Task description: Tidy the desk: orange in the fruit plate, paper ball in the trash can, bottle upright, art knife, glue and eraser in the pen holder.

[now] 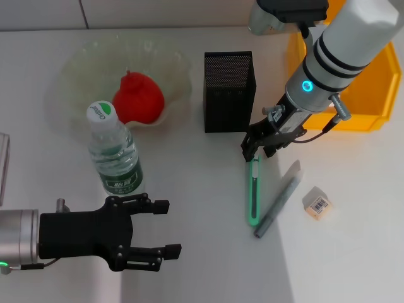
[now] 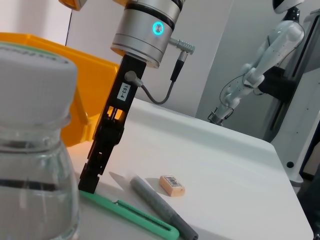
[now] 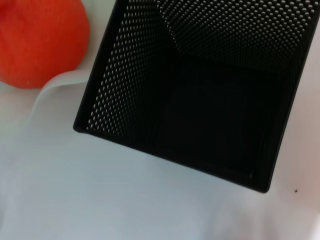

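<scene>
The orange lies in the clear fruit plate. The water bottle stands upright just behind my left gripper, which is open and empty at the table's front left. My right gripper is open, low over the table in front of the black mesh pen holder, its fingers straddling the far end of the green art knife. The knife lies flat. Beside it lie the grey glue stick and the eraser. The paper ball is out of view.
A yellow bin stands at the back right, behind my right arm. A clear object shows at the left edge. The left wrist view shows the bottle close up and the knife beyond it.
</scene>
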